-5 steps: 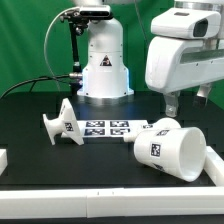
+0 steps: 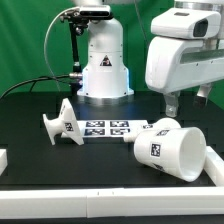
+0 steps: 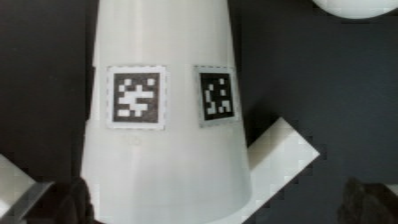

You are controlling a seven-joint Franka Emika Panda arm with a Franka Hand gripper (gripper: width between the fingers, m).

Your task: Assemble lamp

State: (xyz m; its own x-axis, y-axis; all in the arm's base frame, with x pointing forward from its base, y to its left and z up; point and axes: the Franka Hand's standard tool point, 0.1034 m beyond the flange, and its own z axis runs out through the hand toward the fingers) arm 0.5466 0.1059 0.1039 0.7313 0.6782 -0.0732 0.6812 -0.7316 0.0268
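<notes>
The shade (image 2: 168,150) lies on its side on the worktop (image 2: 60,172), toward the exterior view's right. The hand (image 2: 171,104) hangs over it, jaws wide and empty. The marker board (image 2: 108,127) lies between the shade and the base (image 2: 62,122). A round white thing (image 3: 361,5) beyond the shade may be the bulb.

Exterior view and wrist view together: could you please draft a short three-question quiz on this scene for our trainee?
1. True or false: the shade stands upright on the table.
2. In the exterior view, what lies between the base and the shade? A) the marker board B) a bulb C) a screwdriver
3. Fill in: the gripper over the shade is ____.
Key: 1 false, it lies on its side; 2 A; 3 open.
</notes>
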